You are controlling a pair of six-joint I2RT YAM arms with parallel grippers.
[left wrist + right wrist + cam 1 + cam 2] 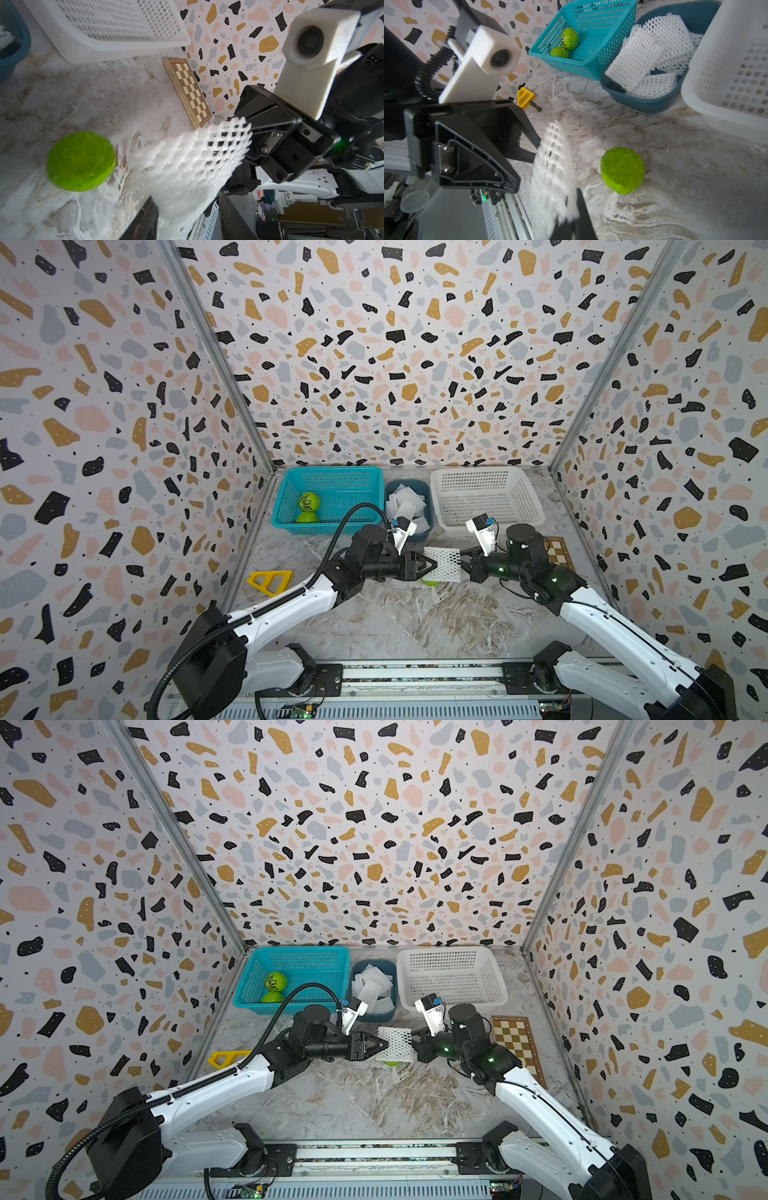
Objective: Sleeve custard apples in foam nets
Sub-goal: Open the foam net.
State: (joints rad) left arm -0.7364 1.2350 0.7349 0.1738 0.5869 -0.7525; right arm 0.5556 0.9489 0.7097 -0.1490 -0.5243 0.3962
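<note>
Right end effector [464,562] clenched on foam net [445,564] end; left end effector [433,566] jaws parted at other end, grip unclear. Teal basket [336,481]: two custard apples [308,501] inside. Net stretched above surface [415,626]. Third custard apple [81,161] on surface beneath net.

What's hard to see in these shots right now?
- Loose custard apple: both top views, foam net covers all but a sliver.
- Left claw tips: both wrist views, buried in blurred net; grip unclear.
- Chessboard: a top view, right arm hides most.
</note>
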